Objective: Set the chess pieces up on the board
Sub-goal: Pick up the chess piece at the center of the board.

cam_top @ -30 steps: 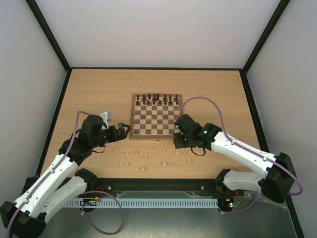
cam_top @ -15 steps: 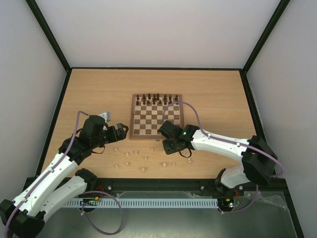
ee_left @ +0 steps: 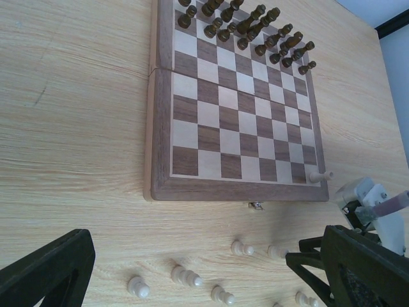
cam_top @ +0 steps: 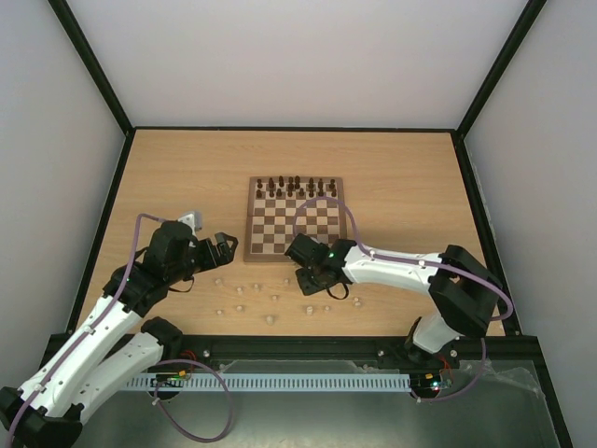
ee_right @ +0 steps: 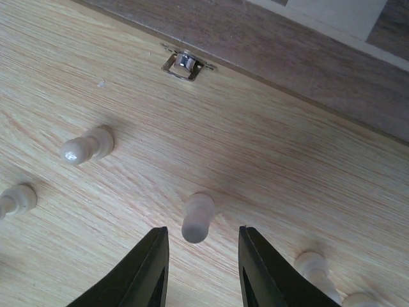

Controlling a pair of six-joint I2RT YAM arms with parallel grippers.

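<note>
Nearby, chess pieces (ee_right: 198,217) flank the parted right end effector (ee_right: 202,235); left end effector (ee_left: 198,252) gapes.

Right end effector (ee_right: 202,233) shifted left, jaws narrowing at pale piece (ee_right: 197,217).

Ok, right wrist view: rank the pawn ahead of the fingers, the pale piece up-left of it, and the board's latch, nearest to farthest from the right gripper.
From the right gripper:
1. Pale pawn, just ahead, in line with the gap between the fingers.
2. Pale piece, farther ahead and off to the left.
3. Latch, farthest, on the front edge of the board.
</note>
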